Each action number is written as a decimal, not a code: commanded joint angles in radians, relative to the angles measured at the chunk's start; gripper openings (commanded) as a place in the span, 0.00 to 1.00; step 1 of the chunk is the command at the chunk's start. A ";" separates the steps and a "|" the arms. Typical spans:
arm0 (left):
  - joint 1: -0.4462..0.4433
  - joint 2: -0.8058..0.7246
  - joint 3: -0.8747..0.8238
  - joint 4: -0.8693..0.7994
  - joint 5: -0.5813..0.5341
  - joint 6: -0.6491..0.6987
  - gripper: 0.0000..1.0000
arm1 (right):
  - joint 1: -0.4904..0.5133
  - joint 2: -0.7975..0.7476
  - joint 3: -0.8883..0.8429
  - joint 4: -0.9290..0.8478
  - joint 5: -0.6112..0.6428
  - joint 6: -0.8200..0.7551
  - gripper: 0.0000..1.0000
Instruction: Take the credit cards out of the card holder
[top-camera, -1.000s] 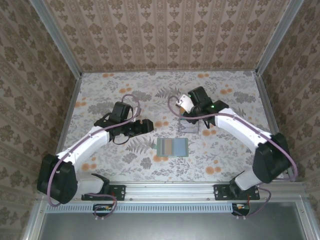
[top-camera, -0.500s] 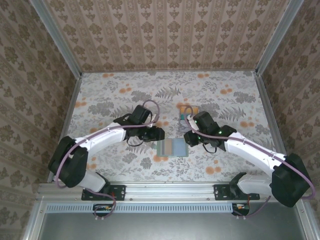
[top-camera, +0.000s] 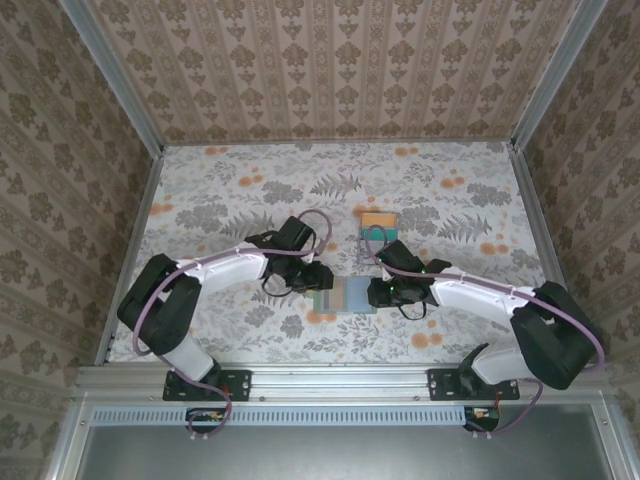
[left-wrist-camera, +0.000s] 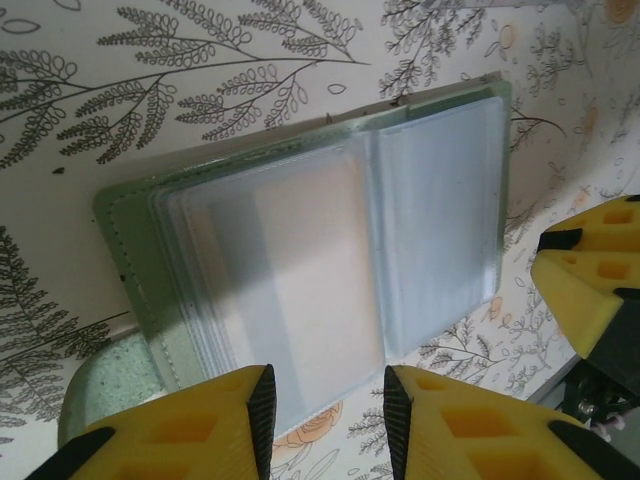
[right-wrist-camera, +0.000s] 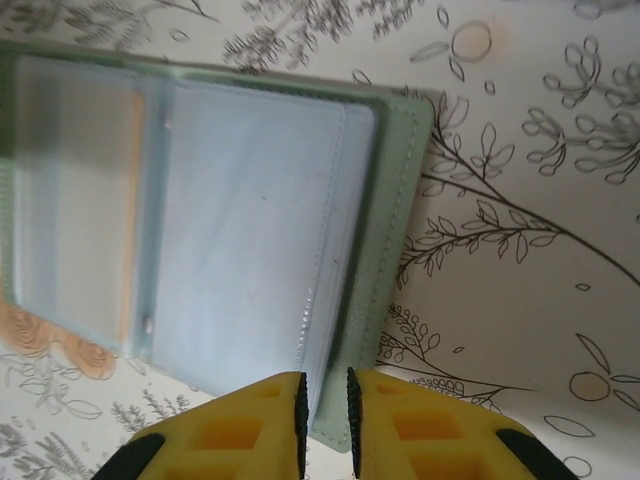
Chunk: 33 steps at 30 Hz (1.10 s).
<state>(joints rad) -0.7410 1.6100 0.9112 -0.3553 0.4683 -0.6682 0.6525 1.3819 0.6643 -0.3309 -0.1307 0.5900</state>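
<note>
- Both arms have swung inward. The left hand (top-camera: 318, 281), now narrowed but part spread, straddles the card holder (top-camera: 345, 296) edge under its fingertips.
- The right hand (top-camera: 372, 293), nearly pressed together, is just above the holder's edge.
- The removed cards (top-camera: 377, 221) lie beyond the right hand. An orange card (right-wrist-camera: 128, 200) is still sleeved, so the job looks unfinished.

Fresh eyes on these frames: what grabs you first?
The open sage-green card holder lies flat toward the near edge of the floral table, clear sleeves up, an orange card showing through one. Both tools crowd it: the left tool straddles one edge with jaws apart, the right tool sits at the opposite edge, jaws almost together. Farther back lies a small card stack, orange on top.
</note>
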 joint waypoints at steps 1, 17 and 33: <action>-0.006 0.013 -0.015 -0.013 -0.007 0.019 0.37 | 0.011 0.052 0.027 -0.006 0.055 0.056 0.23; -0.009 0.060 -0.028 -0.021 -0.014 0.037 0.36 | 0.038 0.125 0.024 0.028 0.080 0.093 0.22; -0.017 0.089 -0.017 0.018 0.026 0.055 0.36 | 0.047 0.144 0.035 0.030 0.073 0.096 0.22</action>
<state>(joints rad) -0.7467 1.6878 0.8970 -0.3431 0.4789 -0.6468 0.6857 1.4837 0.6933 -0.3443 -0.0559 0.6636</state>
